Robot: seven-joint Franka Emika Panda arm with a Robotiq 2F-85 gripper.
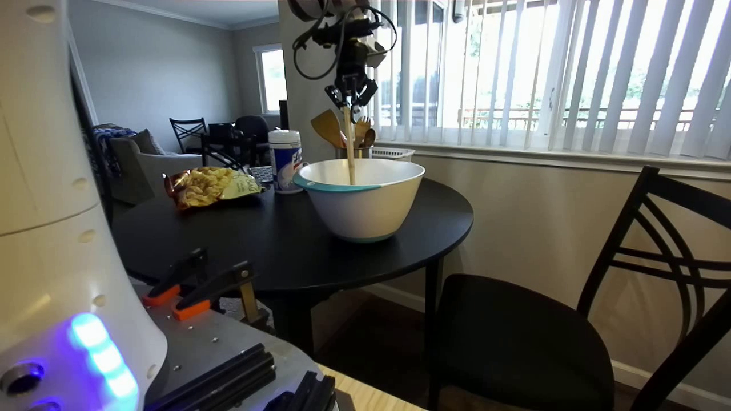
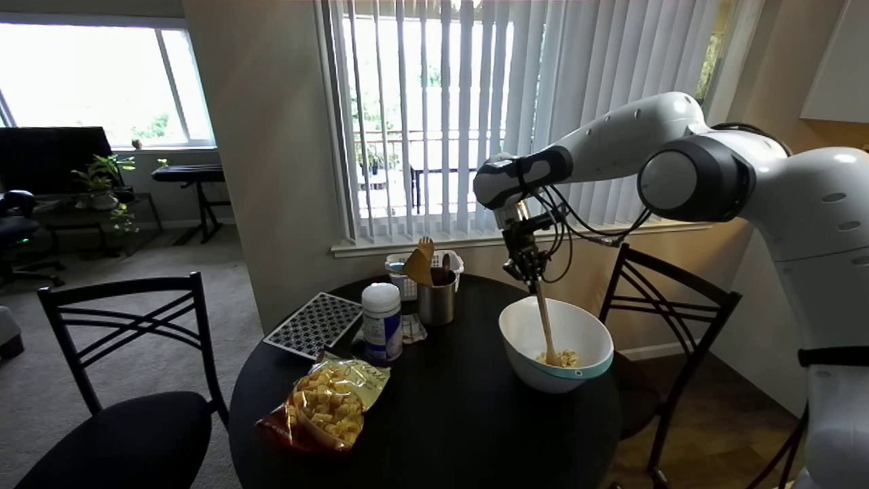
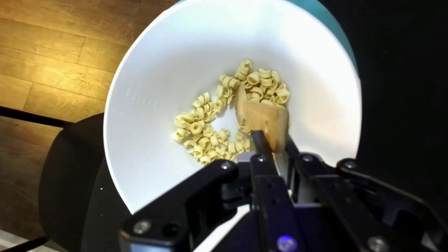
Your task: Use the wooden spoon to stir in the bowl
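Spoon (image 2: 546, 324) stood among the pasta (image 3: 210, 148)

The jaws were clamped on its upper end, the bowl (image 1: 368, 211) beneath them and its lower end touching pasta. Grasping and lowering looked done; stirring seemed under way, though how much remained could not be told.

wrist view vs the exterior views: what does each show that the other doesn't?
Wrist view only: the bare white patch amid the pasta.

Exterior only, in both exterior views: bag, canister, utensil holder, basket, blinds.

Shared by wrist and both exterior views: bowl, table, spoon, and gripper shut on the spoon. Pasta also shows in an exterior view.
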